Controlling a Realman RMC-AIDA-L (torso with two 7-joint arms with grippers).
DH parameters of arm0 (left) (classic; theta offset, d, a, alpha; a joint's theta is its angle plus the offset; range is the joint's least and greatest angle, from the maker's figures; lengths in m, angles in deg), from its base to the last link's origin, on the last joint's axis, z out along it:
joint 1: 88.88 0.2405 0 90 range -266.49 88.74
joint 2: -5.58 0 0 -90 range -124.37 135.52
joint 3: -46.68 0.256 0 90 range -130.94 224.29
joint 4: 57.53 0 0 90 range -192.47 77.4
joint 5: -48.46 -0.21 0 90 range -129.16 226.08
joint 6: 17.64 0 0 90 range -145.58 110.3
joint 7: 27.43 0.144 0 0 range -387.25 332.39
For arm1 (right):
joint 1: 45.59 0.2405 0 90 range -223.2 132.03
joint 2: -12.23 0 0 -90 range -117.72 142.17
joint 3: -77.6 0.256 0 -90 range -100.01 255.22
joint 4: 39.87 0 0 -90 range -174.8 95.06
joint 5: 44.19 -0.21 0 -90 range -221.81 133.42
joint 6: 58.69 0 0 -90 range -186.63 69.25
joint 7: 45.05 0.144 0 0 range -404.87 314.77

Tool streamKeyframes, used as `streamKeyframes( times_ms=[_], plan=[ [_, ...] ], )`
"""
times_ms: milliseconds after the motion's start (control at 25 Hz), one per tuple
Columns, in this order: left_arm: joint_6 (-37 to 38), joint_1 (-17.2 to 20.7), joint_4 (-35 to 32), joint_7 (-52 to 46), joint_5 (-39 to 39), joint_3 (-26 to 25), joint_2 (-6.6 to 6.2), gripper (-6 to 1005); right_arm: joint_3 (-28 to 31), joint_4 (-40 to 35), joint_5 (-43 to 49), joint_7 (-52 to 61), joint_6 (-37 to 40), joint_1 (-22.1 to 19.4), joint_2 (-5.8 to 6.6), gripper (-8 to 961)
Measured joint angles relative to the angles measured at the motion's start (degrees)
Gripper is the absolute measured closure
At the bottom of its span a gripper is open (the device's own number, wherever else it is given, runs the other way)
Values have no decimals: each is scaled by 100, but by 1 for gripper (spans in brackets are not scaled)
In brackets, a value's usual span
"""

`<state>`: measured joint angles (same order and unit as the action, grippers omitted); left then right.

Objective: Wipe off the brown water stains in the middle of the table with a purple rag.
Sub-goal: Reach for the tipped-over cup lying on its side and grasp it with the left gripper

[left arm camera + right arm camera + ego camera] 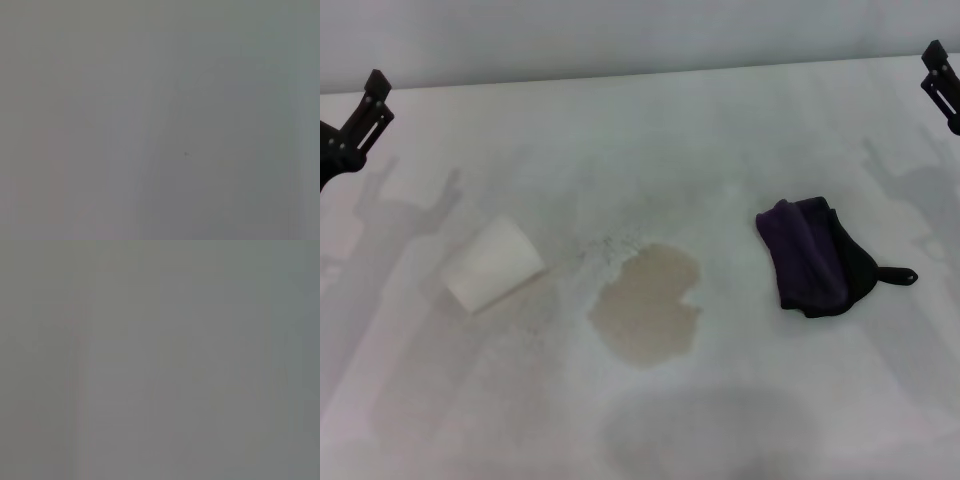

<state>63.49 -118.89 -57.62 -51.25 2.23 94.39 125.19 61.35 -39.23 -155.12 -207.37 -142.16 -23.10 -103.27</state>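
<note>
Both grippers' jaws were open; the left gripper [360, 115] and right gripper [942, 78] sat at the far edges. The rag [812, 256], right of the stain [647, 305], looked soft and light; we judged its bunched middle the best hold.

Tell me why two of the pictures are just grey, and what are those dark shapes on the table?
Both wrist views show only a flat grey blur, nothing in focus. In the head view, soft grey shadows fall on the table: arm-shaped ones near the left gripper and right gripper, and a rounded one below the brown water stain. The purple rag looks fairly sharp.
</note>
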Motion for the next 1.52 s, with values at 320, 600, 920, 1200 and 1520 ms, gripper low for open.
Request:
streamKeyframes(
  times_ms=[320, 600, 920, 1200, 1520],
  plan=[
    [-11, -3, -1, 0, 0, 0, 0, 107, 0, -3, -17, -2, 11, 37, -6, 80],
    [-25, 0, -12, 1, 0, 0, 0, 107, 0, -3, -17, -2, 48, 36, -8, 80],
    [-153, -55, -127, -537, -121, 55, -81, 108, 0, -2, -17, -2, 23, -4, -5, 80],
    [-1461, 393, -2290, -3203, -1570, 565, -132, 108, 0, -36, -17, -2, 118, 43, -1, 81],
    [-1470, 541, -4383, -6329, -4178, 598, -248, 108, 0, -72, -17, -1, 123, 61, -17, 81]
  ],
)
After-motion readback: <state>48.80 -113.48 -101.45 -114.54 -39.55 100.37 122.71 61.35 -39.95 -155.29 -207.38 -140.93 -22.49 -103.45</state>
